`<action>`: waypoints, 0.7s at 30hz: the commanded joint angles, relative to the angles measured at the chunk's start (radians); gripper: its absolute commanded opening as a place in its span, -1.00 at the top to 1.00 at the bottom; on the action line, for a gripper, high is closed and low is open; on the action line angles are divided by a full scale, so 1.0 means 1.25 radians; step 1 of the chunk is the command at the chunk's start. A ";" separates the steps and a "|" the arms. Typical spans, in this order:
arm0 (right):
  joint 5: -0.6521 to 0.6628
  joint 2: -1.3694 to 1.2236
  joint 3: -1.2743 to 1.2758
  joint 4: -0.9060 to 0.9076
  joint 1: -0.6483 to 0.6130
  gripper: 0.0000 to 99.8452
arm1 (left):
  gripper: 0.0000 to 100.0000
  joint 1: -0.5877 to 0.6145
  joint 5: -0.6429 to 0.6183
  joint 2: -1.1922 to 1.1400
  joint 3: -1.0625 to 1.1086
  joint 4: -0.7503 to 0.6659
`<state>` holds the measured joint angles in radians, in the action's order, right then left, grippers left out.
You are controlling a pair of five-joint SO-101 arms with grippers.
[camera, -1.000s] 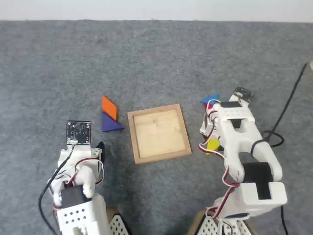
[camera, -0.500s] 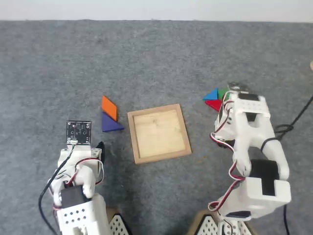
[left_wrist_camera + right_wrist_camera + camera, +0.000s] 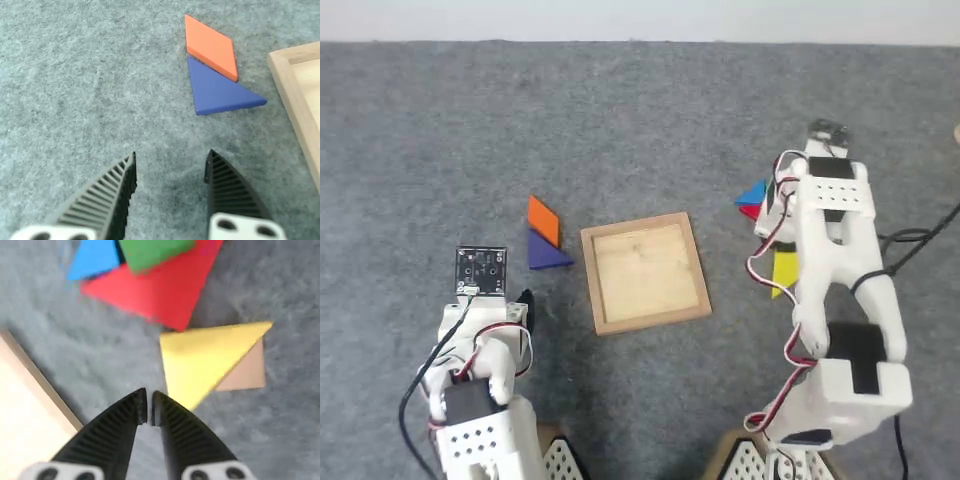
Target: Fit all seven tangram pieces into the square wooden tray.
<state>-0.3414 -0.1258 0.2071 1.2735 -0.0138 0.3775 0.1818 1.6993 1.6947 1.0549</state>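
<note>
The right gripper (image 3: pixel 149 395) has its two black ribbed jaws pressed almost together, a thin slit between them and nothing in it. It hangs over grey carpet (image 3: pixel 640 120) just right of the square wooden tray (image 3: pixel 638 222), and its tips sit at the near corner of a yellow triangle (image 3: pixel 210 362). That triangle lies partly over a tan piece (image 3: pixel 247 372). Just beyond it, a red triangle (image 3: pixel 160 290) lies under a green piece (image 3: pixel 152 251), with a blue piece (image 3: pixel 95 257) touching on the tray side.

The left gripper (image 3: pixel 171 155) is spread wide with only carpet between its jaws. It rests low at the near left of the tray. An orange parallelogram (image 3: pixel 211 46) and a dark blue triangle (image 3: pixel 220 92) lie farther out from it, touching edge to edge (the orange one is the farther of the two). Both are just left of the tray rim.

The tray sits flat in the middle of the scene, slightly turned, its pale floor in full view. The short-piled grey carpet covers the whole working surface. A pale strip (image 3: pixel 640 20) runs along the far edge, and a black cable (image 3: pixel 910 215) trails in from the right.
</note>
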 commanded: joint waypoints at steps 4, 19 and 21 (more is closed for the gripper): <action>-0.352 -0.111 -0.037 -0.037 -0.012 0.37 | 0.56 -0.001 0.006 0.009 -0.004 0.002; -0.406 -0.230 -0.169 -0.087 0.007 0.31 | 0.56 -0.001 0.006 0.009 -0.004 0.002; -0.420 -0.231 -0.171 -0.115 0.003 0.31 | 0.56 -0.001 0.006 0.009 -0.004 0.002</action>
<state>-0.8385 -0.4266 0.0460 1.1753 -0.0153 0.3775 0.1818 1.6993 1.6947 1.0549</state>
